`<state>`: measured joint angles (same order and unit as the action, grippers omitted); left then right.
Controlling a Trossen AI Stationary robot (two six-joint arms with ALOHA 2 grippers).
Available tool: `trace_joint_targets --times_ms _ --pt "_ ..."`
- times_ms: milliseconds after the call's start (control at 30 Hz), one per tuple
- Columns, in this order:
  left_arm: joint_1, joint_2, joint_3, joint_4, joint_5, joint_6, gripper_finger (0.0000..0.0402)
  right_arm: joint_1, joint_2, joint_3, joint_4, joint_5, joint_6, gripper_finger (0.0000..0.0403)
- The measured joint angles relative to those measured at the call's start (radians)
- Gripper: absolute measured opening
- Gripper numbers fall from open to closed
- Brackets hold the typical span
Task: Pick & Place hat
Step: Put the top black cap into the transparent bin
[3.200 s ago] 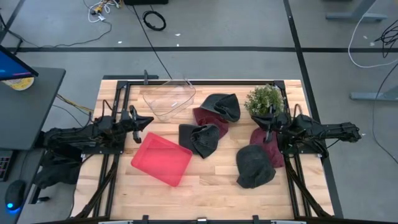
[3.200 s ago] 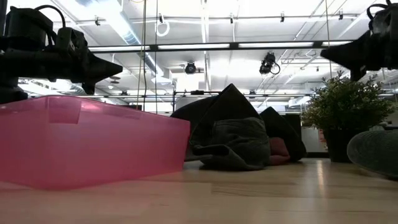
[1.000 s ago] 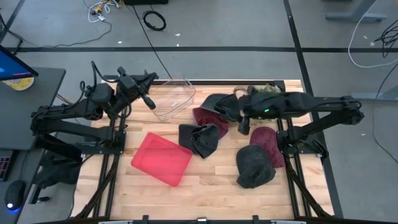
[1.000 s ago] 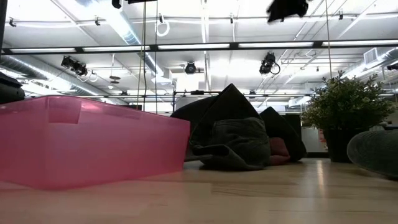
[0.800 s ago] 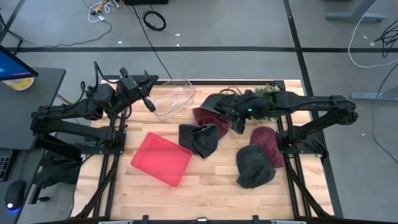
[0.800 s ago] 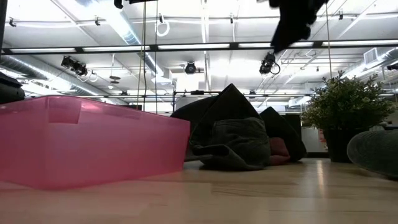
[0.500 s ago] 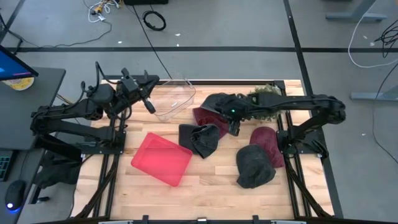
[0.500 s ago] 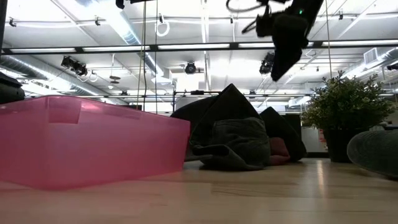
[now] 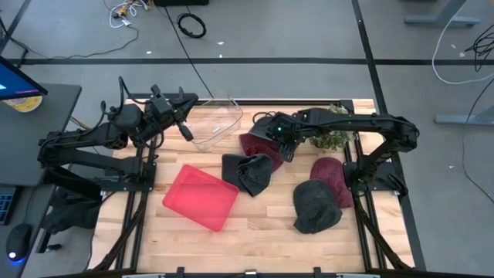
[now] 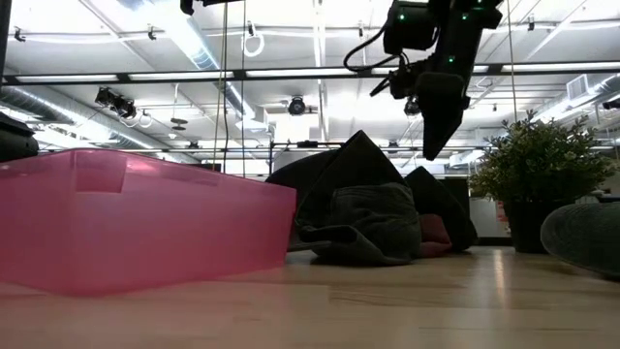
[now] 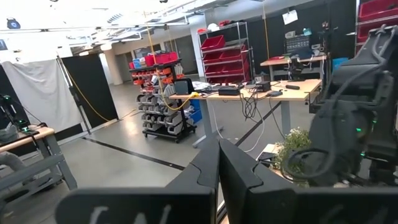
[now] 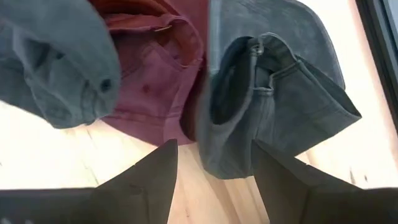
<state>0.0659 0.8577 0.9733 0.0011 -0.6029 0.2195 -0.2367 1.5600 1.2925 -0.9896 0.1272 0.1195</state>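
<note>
While overhead masks it, wrist shows right tool [image 12: 214, 171] spread | over grey hat [image 12: 273, 93] | left tool [image 11: 219, 163] pressed together

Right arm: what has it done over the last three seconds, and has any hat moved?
The right gripper swung from the table's right edge, beside the plant, leftward over the dark grey hat and maroon hat, open. The left gripper rose toward the clear bin. No hat or pink bin moved.

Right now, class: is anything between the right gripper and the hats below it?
Nothing visible. The right gripper, fingers open, hangs above the grey hat and the maroon hat, with only air between them.
</note>
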Motion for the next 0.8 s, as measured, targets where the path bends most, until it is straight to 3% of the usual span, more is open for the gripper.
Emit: trace_joint_targets --times_ms 167,600,700,800 --pt "0.000 0.000 0.000 0.001 0.000 0.000 0.0014 -0.039 -0.002 -0.066 0.058 -0.080 0.008 0.0206" --pt "0.000 0.000 0.000 0.001 -0.002 0.000 0.0014 -0.055 -0.001 -0.252 0.285 -0.072 0.104 0.0198" --pt "0.000 0.000 0.000 0.001 -0.002 0.000 0.0014 -0.060 -0.001 -0.260 0.310 -0.099 0.099 0.0147" --pt "0.000 0.000 0.000 0.001 -0.002 0.000 0.0014 -0.061 -0.001 -0.260 0.321 -0.121 0.095 0.0042"
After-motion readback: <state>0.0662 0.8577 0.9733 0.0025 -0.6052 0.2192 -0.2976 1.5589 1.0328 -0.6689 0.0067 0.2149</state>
